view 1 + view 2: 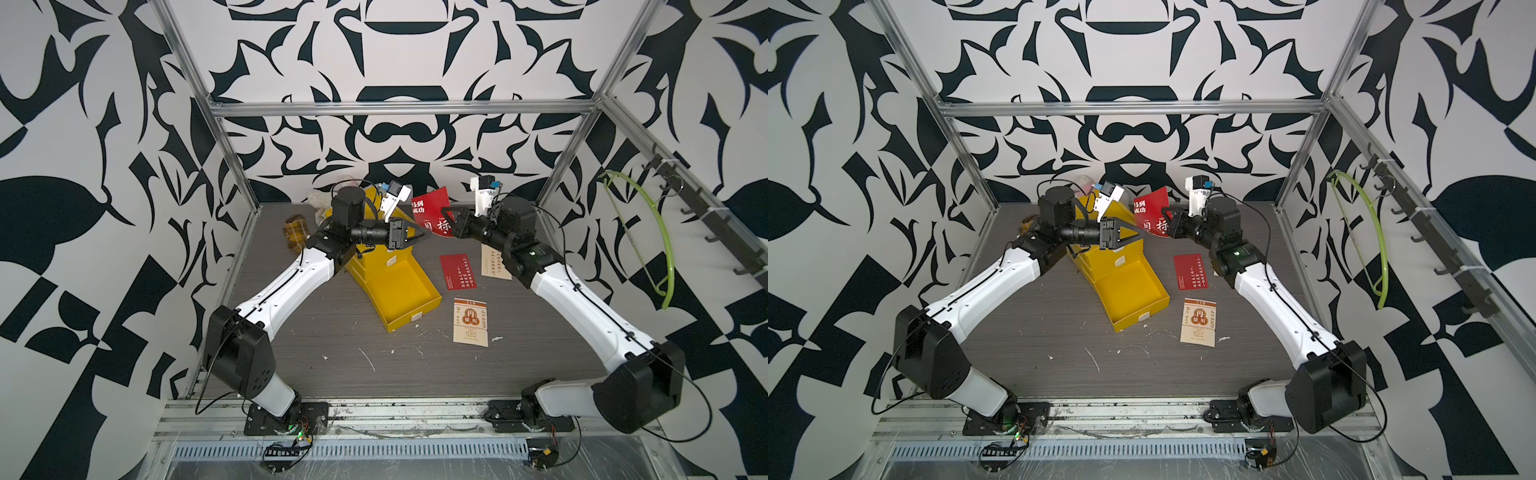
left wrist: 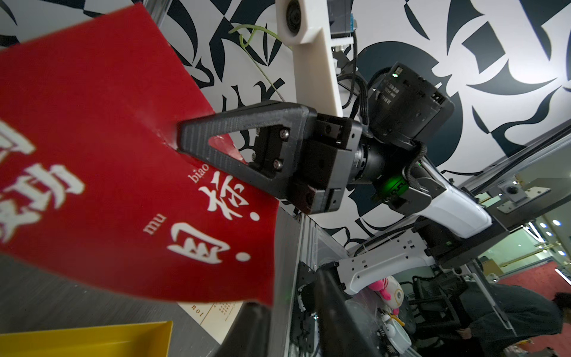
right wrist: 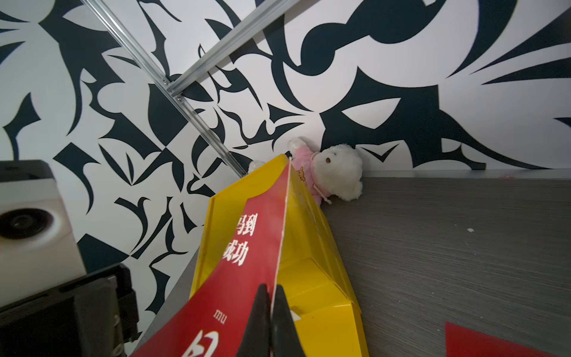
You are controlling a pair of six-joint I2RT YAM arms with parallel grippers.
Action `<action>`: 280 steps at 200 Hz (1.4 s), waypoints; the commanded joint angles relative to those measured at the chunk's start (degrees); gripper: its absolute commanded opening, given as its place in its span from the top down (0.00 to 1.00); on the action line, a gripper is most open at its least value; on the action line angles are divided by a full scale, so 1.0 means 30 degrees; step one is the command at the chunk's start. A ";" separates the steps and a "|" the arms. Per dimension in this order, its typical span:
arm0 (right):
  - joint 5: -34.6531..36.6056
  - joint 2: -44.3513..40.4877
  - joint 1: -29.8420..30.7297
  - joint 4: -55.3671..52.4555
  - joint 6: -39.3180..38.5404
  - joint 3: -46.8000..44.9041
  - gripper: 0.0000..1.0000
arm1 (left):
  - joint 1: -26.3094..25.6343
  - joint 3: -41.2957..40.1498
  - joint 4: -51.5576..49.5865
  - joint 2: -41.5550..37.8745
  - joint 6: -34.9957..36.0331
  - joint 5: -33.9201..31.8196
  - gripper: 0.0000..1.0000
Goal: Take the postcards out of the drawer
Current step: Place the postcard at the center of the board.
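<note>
right tool [image 3: 271, 289]: clamped tight on the right edge of the big-lettered red postcard [image 1: 428, 208]. The card is off the surface [image 1: 332, 374], standing on edge and tilted, above its back half.
left tool [image 1: 428, 237]: jaws apart, nothing gripped. Its tip is just beside the held card. The left wrist view puts the card's corner right at the gap between the fingers, but can't tell if it touches.
drawer [image 1: 399, 295]: yellow, pulled out of the yellow drawer unit [image 1: 370, 270], mid-surface, angled toward the right arm.
small-print red postcard [image 1: 457, 271]: flat on the surface, just right of the drawer.
emblem postcard [image 1: 471, 321]: cream with an orange-brown round mark, flat, nearer the front than the red one and apart from it.
plain cream postcard [image 1: 492, 262]: flat beside the small-print red one, its right part hidden under the right arm.
in the way: the left arm's wrist lies across the drawer unit and hides its top. The held card fills much of the left half of the left wrist view.
around: plaid cloth [image 1: 296, 232] left of the unit, behind the left arm. Plush bear [image 3: 336, 173] in pink at the back edge, behind the unit. Green hanger [image 1: 668, 249] hanging at the right side. White scraps near the front of the surface.
</note>
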 commanded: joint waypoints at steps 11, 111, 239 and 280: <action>0.1464 -0.1284 -0.0186 -0.0476 -0.0843 0.0751 1.00 | -0.0181 0.0549 -0.0929 -0.0073 0.0796 0.0025 0.01; 0.4132 -0.3546 -0.2072 -0.7721 -0.2891 -0.1727 1.00 | -0.0182 0.0181 -0.4681 -0.1484 0.4147 -0.5454 0.01; 0.4266 -0.4887 -0.6535 -0.9893 -0.2682 -0.8907 1.00 | -0.0189 -0.1043 -0.3533 -0.1403 0.4042 -0.4694 0.01; 0.3510 -0.3486 -0.7433 -0.8645 -0.2894 -0.9596 1.00 | -0.0184 -0.1223 -0.3679 -0.1610 0.4224 -0.4643 0.01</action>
